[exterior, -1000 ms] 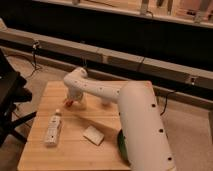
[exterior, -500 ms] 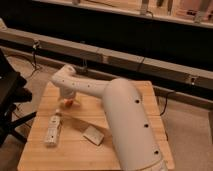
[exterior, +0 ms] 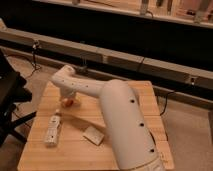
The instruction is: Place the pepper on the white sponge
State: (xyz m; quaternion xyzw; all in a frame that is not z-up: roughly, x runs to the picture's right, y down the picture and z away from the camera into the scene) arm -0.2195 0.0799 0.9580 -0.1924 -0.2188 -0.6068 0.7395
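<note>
Fingers of the gripper [exterior: 67, 98] were tucked beneath the white arm's [exterior: 120, 120] wrist, and whether they stood apart or closed could not be told. The gripper hung low at the far left of a pale slatted wooden table [exterior: 150, 107], right over the pepper [exterior: 69, 103], a small orange-red spot on the boards. The white sponge [exterior: 93, 135] lay flat nearer the front, well apart from the pepper. A long white bottle [exterior: 52, 131] rested on its side by the left edge; its label bore marks too faint to read. Behind the table ran a grey ledge [exterior: 125, 60] with cables against a dark wall, above grey flooring [exterior: 187, 125]. The arm's bulk covered much of the table's right half, and a dark frame [exterior: 10, 95] was cut off at the left.
</note>
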